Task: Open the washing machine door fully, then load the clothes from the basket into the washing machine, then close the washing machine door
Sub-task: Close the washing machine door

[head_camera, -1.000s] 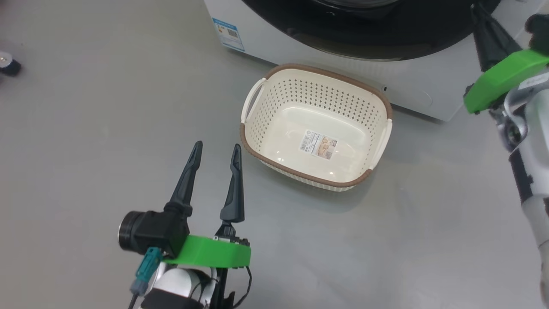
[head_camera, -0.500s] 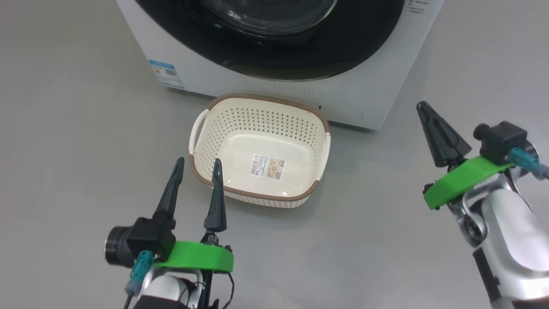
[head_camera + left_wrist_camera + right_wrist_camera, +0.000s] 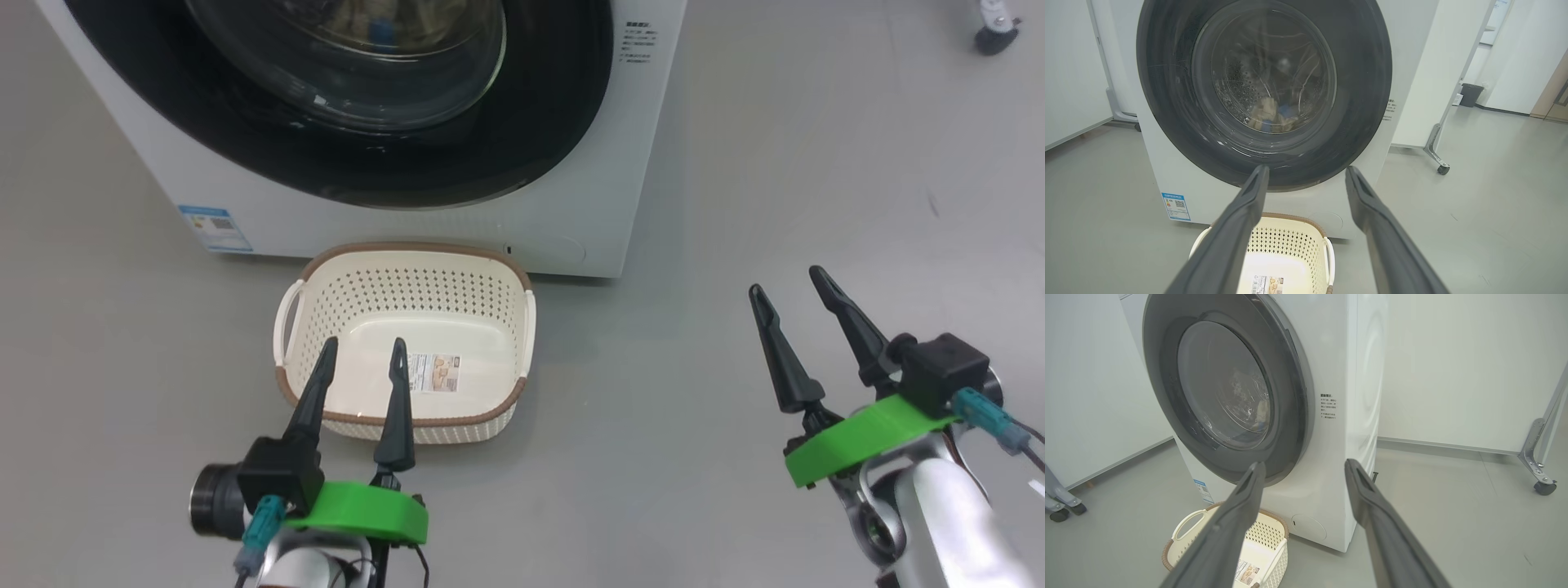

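While the washing machine door sits flush against the front of the washing machine, both grippers hang free in front of the machine.

1. Washing machine door: the glossy black ring lies flat on the white front panel. The clear glass bowl faces the grippers.
2. Clothes: a pale heap with blue pieces shows through the glass, low in the perforated steel drum. It lies inside the machine, behind the door.
3. Basket: it stands on the grey floor just in front of the machine, below the door. The far brown rim is close to the machine's base. A label sticker lies on the basket floor.
4. Left gripper: the jaws stand wide apart and hold nothing. It is raised over the basket side farthest from the machine, with fingers aimed at the door's lower edge.
5. Right gripper: the jaws stand wide apart and hold nothing. It is off the machine's right front corner, well apart from the basket.
6. Blue label: it is fixed at the machine's lower left front corner.
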Available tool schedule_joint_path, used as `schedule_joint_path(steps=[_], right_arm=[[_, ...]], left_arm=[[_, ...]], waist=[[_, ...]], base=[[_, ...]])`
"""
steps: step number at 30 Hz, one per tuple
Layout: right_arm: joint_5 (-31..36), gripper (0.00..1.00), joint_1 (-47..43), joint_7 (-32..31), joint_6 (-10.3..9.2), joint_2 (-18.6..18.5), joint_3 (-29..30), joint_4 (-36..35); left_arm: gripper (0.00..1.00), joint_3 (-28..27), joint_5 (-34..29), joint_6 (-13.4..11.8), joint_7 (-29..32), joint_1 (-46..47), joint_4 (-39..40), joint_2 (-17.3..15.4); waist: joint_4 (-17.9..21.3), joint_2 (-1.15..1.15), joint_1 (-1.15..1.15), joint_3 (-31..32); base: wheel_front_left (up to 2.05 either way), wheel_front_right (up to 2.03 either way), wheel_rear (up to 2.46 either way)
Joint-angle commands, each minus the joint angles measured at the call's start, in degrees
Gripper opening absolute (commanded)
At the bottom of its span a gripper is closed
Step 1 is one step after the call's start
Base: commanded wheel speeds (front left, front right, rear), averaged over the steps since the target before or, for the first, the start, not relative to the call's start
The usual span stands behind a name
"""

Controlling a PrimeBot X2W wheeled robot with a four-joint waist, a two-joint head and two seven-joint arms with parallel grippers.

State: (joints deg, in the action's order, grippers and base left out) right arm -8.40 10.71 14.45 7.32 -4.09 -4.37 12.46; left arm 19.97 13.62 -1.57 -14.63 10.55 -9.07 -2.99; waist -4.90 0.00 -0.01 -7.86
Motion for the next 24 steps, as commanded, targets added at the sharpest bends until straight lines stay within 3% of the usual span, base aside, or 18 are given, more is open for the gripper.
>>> schedule_joint_path(steps=[1,13,24], right_arm=[[0.53,1.00,-0.89,0.13,0.17,0.45,-0.49,-3.60],[2.31,1.00,-9.37,-3.31,0.17,1.15,1.72,-12.64],[1.40,1.00,-13.55,-5.26,0.17,1.20,2.61,-17.44]], left_arm=[[1.00,-2.39,-0.02,-0.12,-0.37,0.59,1.26,-1.02],[1.00,-2.81,0.50,-0.85,-0.37,-1.00,0.88,-1.55],[1.00,-3.53,1.15,-2.30,0.14,-2.85,1.87,-2.44]], waist=[[2.30,0.00,0.01,1.63],[6.98,0.00,0.01,3.37],[8.74,0.00,0.01,3.95]], base=[[0.00,0.00,0.00],[0.00,0.00,0.00],[0.00,0.00,0.00]])
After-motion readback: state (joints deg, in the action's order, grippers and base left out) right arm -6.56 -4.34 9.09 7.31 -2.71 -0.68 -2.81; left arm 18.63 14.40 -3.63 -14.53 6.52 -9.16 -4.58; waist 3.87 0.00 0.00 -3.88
